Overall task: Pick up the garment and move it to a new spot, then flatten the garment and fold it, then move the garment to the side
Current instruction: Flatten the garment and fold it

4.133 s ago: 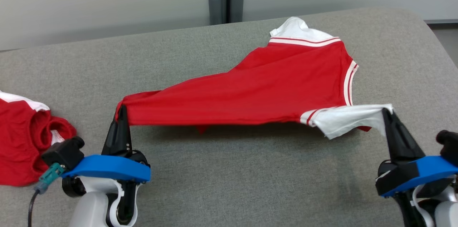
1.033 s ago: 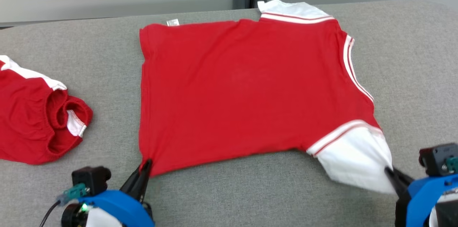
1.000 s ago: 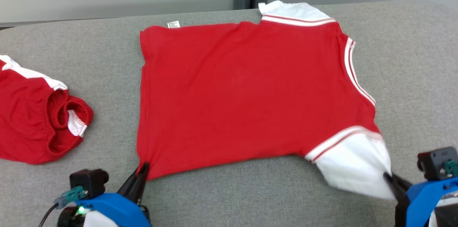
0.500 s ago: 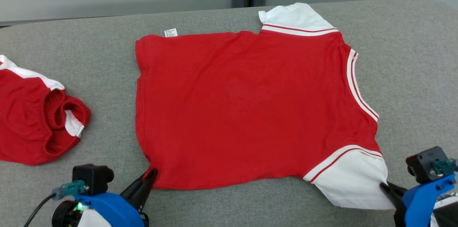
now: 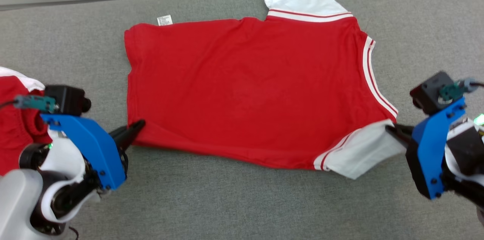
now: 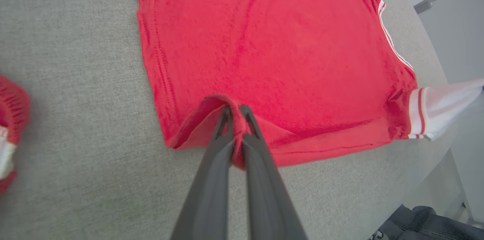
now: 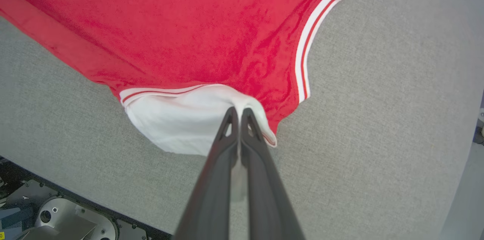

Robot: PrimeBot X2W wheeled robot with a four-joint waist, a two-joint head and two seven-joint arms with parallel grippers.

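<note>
The garment (image 5: pixel 249 89) is a red shirt with white sleeves and striped trim, spread mostly flat on the grey table (image 5: pixel 227 202). My left gripper (image 5: pixel 139 126) is shut on its near left hem corner, with red cloth (image 6: pixel 234 134) bunched between the fingers. My right gripper (image 5: pixel 389 130) is shut on the near white sleeve (image 5: pixel 359 153), lifting its edge; the pinched white cloth (image 7: pixel 196 119) folds up around the fingers. The far white sleeve (image 5: pixel 302 0) lies flat at the table's back edge.
A second crumpled red and white garment (image 5: pixel 17 134) lies at the table's left, partly behind my left arm. The table's near edge and dark equipment (image 7: pixel 49 217) below it appear in the right wrist view. A small white label (image 5: pixel 164 20) sticks out at the garment's far hem.
Both grippers have come down and moved forward over the table with the near edge of the garment still pinched. The head camera has tilted down, so the whole scene has shifted.
</note>
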